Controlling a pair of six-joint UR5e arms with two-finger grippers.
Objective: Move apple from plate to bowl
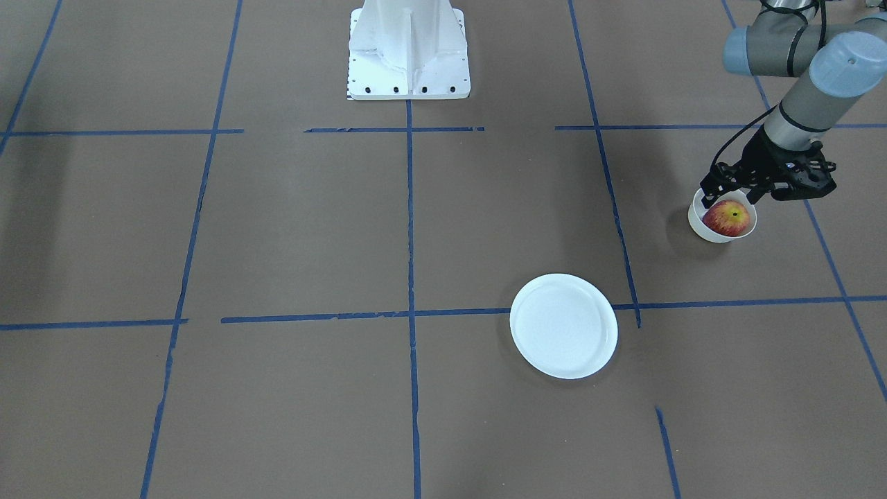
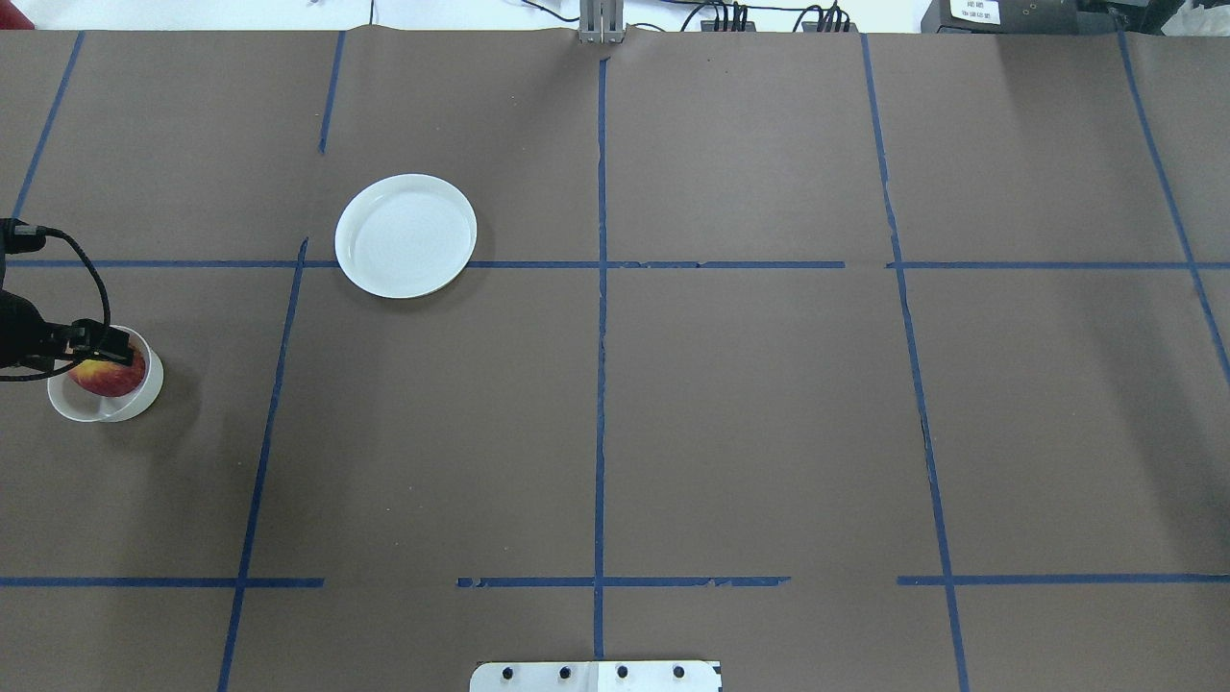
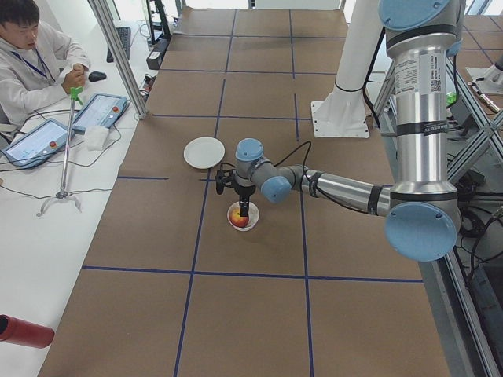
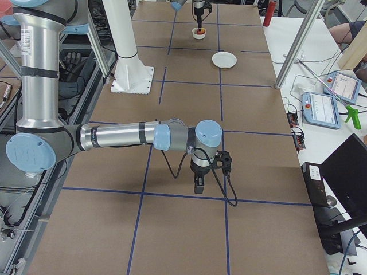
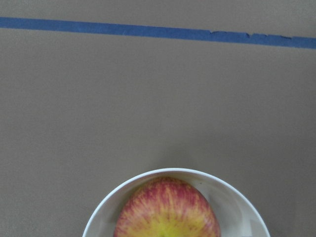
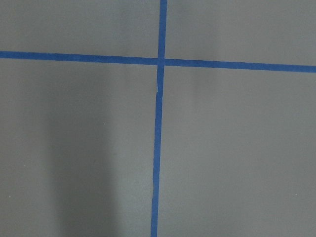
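The red and yellow apple [image 1: 727, 218] lies in the small cream-white bowl [image 1: 714, 234] at the table's left end; it also shows in the overhead view [image 2: 108, 377] and in the left wrist view [image 5: 167, 210]. My left gripper [image 1: 729, 197] hangs just over the bowl, its fingers spread about as wide as the apple, at its top. It looks open. The white plate [image 1: 563, 326] lies bare, apart from the bowl, and shows in the overhead view [image 2: 405, 235]. My right gripper [image 4: 198, 186] points down over the brown table, far from both dishes; I cannot tell its state.
The robot's white base [image 1: 407, 48] stands at the table's middle edge. Blue tape lines cross the brown table cover. An operator [image 3: 31, 55] sits at a side table with tablets [image 3: 98, 111]. A red bottle [image 3: 23, 330] lies on that side table.
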